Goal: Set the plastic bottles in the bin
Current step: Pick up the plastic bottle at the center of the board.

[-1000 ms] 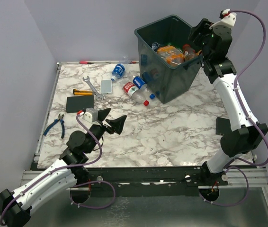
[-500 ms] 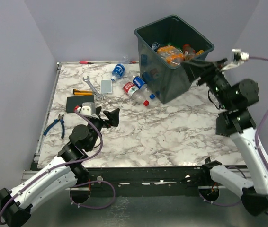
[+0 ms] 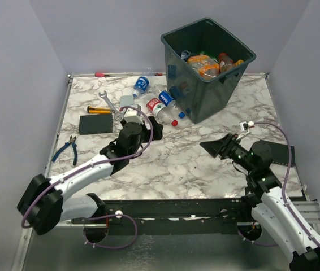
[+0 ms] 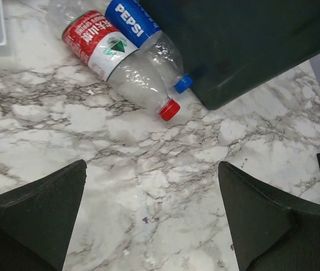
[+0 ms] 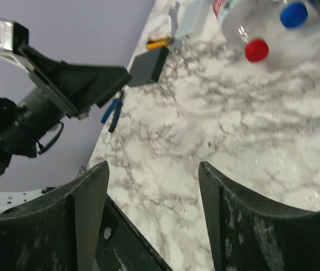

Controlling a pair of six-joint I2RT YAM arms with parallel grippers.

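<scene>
Sideways, a clear crinkled bottle point(image 4: 132, 73) lies beside the tapered bin point(image 4: 250, 45).

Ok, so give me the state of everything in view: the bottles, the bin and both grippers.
bin: upright, partly filled with bottles.
red-label bottle: capped, lying on the table.
Pepsi bottle: capped, lying beside the bin.
blue-label bottle: lying on the table, farther back.
left gripper: open, empty, above the table.
right gripper: open, empty.
</scene>
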